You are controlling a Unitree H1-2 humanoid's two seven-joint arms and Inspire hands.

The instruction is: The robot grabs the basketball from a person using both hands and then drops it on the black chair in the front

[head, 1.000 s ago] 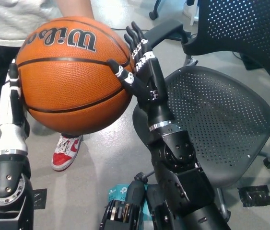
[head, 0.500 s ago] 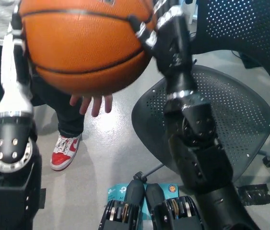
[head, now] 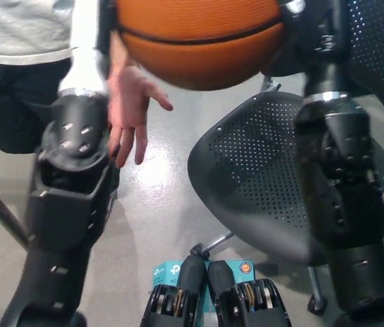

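The black chair stood at the right with its perforated seat bare, and the basketball was up at the top of the view, above the seat's far-left edge and clear of it. The white left hand and black right hand pressed its two sides, seemingly clamping it between them, though both ran out of view. A person's hand hung open below the ball.

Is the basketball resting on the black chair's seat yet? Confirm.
No: the basketball is up at the picture's top, well above the black chair, whose seat is bare.
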